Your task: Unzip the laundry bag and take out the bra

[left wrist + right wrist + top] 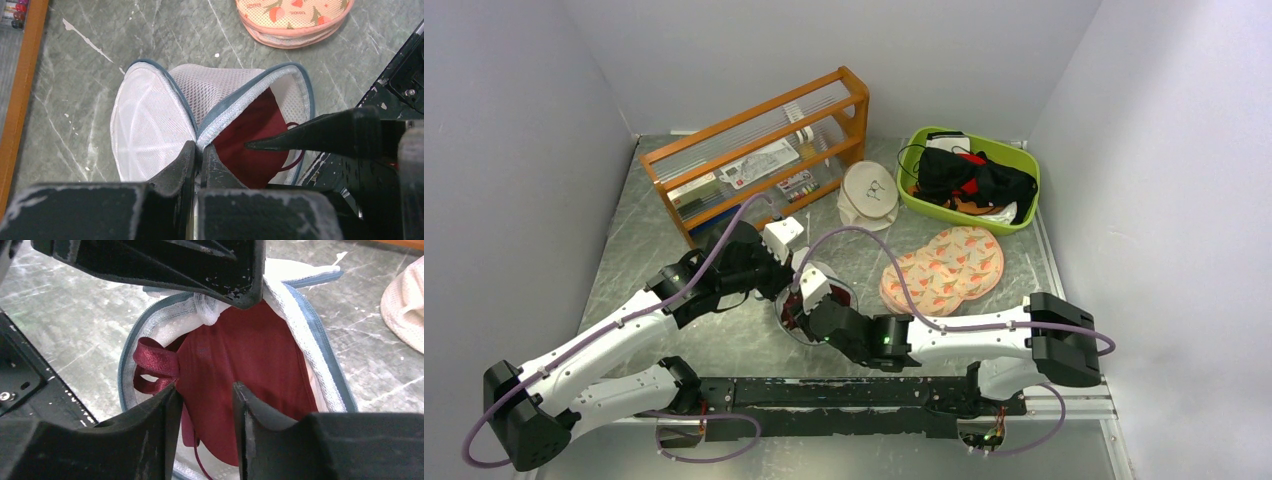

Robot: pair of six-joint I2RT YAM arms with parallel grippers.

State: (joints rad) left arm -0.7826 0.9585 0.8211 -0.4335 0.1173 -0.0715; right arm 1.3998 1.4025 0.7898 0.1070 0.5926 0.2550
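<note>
The white mesh laundry bag (pixel 820 272) lies unzipped in front of both arms, its dark-edged lid folded back (pixel 145 125). The maroon bra (pixel 255 140) lies inside the opening and shows close in the right wrist view (pixel 240 355). My left gripper (pixel 198 146) is shut on the bag's rim at the zip edge and holds the opening up. My right gripper (pixel 204 386) is open inside the bag's mouth, its fingers on either side of a fold of the bra, a strap loop by its left finger. The bag's rim (pixel 310 345) surrounds it.
A peach two-lobed pad (pixel 944 268) lies right of the bag. A cream round pouch (pixel 869 195) and a green basket (pixel 1024 155) with black clothing stand behind. An orange wooden rack (pixel 759 150) stands at the back left.
</note>
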